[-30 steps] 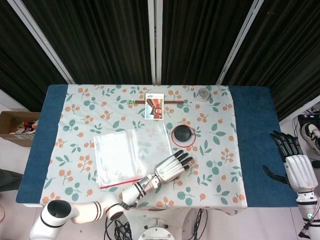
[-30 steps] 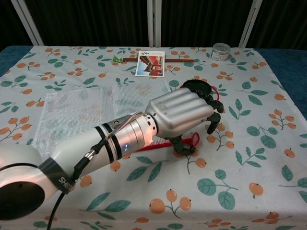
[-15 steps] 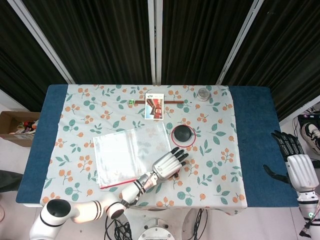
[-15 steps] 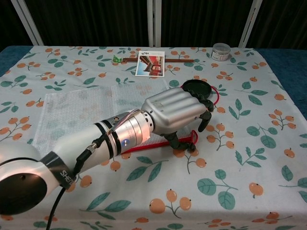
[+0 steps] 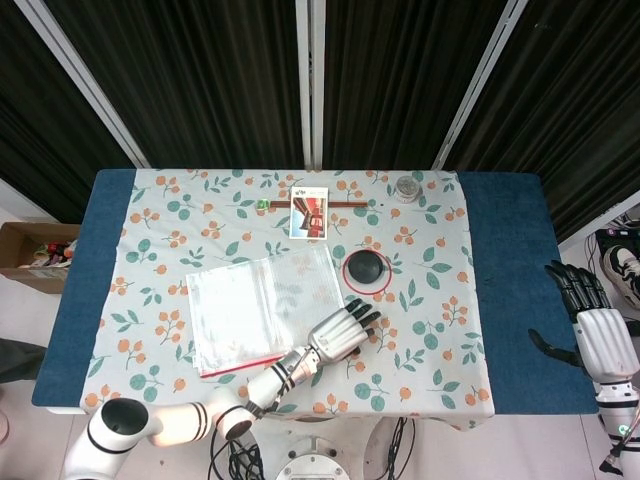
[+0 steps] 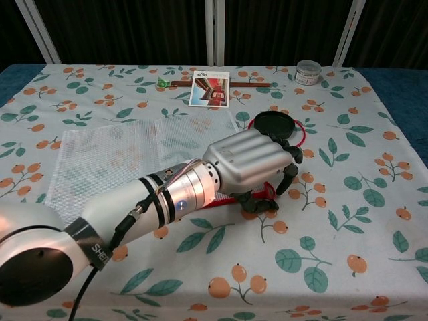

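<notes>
zip bag [image 5: 262,310] lies flat on the bench [image 5: 505,300], left of centre, its red zip edge toward the near edge and its near-right corner under the left robot hand [image 6: 251,162]. over the last second that hand pulled back toward the bag and slightly left, then eased forward again; net shift is small. it now hovers palm down, fingers [image 6: 289,162] curled downward, thumb tip by the red strip; can't tell if it actually pinches the strip, looks like nothing is held. black lid [image 5: 366,268] in its red ring sits untouched just beyond the fingertips. right robot hand [image 5: 594,325] hangs off the bench's right edge, fingers apart, holding nothing, barely moved.
</notes>
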You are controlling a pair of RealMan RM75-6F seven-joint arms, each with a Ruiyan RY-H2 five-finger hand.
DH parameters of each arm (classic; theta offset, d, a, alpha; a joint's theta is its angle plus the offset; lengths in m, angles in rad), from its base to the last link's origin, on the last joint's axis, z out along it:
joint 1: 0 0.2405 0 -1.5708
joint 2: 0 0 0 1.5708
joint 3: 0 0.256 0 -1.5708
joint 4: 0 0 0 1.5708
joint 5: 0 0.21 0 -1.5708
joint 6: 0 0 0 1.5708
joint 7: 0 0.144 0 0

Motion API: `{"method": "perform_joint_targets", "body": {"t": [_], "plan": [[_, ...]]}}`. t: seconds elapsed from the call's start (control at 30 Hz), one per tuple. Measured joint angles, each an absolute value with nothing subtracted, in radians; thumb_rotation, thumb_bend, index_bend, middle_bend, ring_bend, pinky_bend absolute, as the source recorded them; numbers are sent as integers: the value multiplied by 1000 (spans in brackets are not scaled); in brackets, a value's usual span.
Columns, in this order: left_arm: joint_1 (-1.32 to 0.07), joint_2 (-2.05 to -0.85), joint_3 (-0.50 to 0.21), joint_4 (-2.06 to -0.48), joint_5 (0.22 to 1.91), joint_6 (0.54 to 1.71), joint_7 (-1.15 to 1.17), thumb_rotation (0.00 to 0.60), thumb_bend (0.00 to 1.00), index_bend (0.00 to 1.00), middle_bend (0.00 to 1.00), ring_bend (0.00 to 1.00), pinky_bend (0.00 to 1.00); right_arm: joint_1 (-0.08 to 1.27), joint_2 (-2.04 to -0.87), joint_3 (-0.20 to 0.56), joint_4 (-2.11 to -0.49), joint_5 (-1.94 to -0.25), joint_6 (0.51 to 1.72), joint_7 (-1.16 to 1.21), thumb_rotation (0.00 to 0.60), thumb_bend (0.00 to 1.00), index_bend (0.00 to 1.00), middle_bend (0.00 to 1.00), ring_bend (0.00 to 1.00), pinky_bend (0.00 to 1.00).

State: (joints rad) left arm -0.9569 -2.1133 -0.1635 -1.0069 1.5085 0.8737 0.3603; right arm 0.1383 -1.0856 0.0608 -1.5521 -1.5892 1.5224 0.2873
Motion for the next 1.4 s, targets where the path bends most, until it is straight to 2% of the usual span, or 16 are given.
{"method": "perform_joint_targets", "body": {"t": [0.2,0.47,0.57,0.73,1.0,1.17,1.4], "plan": [[-956,-2118,-154,-996,1505,882,354,600,248,539,162,130,176,140,-1086,61,-1553,-1591,1518,286,600,160,27,53,0,0],[-954,-2118,-147,-997,1496,883,345,600,349,596,178,130,177,139,-1086,63,-1557,-1591,1519,283,600,160,27,53,0,0],[-951,-2117,-144,-1004,1500,897,335,600,353,612,180,130,178,141,-1085,63,-1559,-1593,1517,281,600,160,27,53,0,0],[-929,-2103,-138,-1032,1519,967,317,600,353,619,180,130,179,153,-1082,67,-1568,-1601,1507,277,600,160,27,53,0,0],[-808,-2014,-116,-1173,1542,1175,328,600,354,633,210,133,179,222,-1048,79,-1620,-1652,1452,292,600,160,27,53,0,0],[-718,-1946,-101,-1296,1552,1299,361,600,355,653,349,249,240,304,-1027,97,-1679,-1689,1372,276,600,160,45,65,0,0],[-622,-1879,-85,-1419,1591,1446,411,600,355,668,515,429,409,459,-1009,134,-1759,-1715,1192,245,600,172,128,104,0,0]]}}
